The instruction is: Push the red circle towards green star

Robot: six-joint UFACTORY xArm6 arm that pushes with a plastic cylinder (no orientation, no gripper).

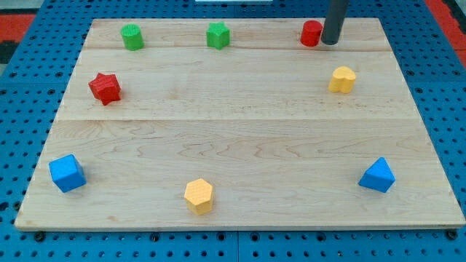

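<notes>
The red circle (311, 33) sits near the view's top, right of centre, on the wooden board (240, 131). The green star (218, 35) lies to its left along the same top strip. My tip (330, 42) is the lower end of the dark rod and stands right against the red circle's right side, touching or nearly touching it.
A green circle (132, 36) is at the top left. A red star (105, 88) lies at the left. A yellow block (342, 79) sits below my tip. A blue cube (67, 173), a yellow hexagon (199, 195) and a blue block (377, 175) lie along the bottom.
</notes>
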